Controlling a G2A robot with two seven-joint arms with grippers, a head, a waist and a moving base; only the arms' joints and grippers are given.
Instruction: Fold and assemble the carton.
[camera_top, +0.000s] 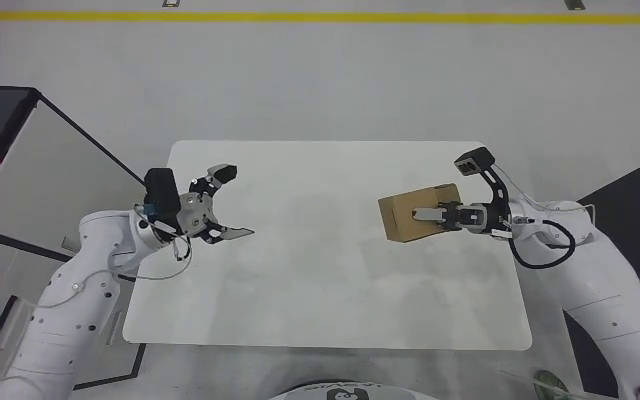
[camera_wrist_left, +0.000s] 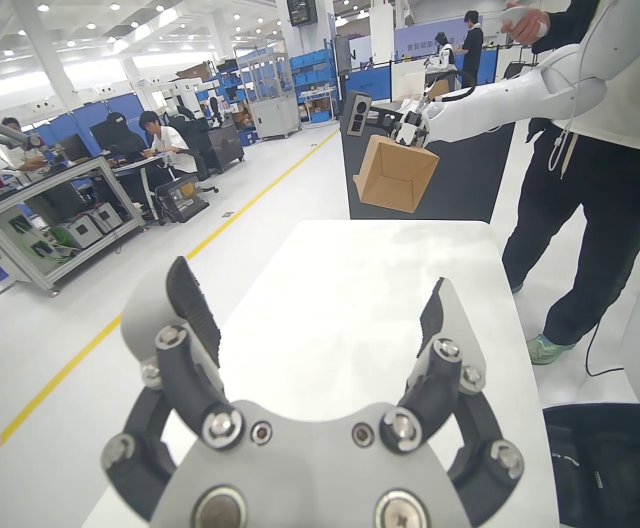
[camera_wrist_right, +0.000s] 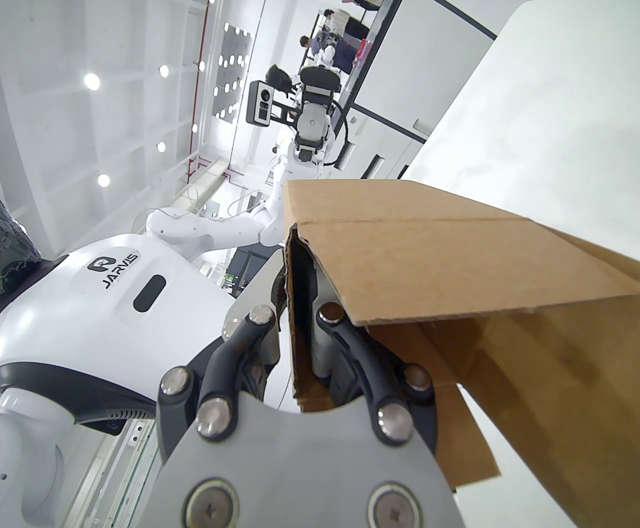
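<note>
A brown cardboard carton (camera_top: 417, 213) hangs over the right part of the white table (camera_top: 330, 290), lifted off the surface. My right gripper (camera_top: 428, 214) is shut on one of its walls; in the right wrist view the fingers pinch the carton (camera_wrist_right: 450, 260) wall edge at the right gripper (camera_wrist_right: 300, 310). From the left wrist view the carton (camera_wrist_left: 395, 172) shows an open end with its inside visible. My left gripper (camera_top: 232, 203) stands open over the table's left part, far from the carton, with nothing between its fingers (camera_wrist_left: 192, 305).
A person stands off the table's right side, holding a controller, not touching the carton. A dark panel (camera_top: 60, 150) stands off the table's right edge. A yellow line (camera_top: 320, 17) runs across the floor beyond the table.
</note>
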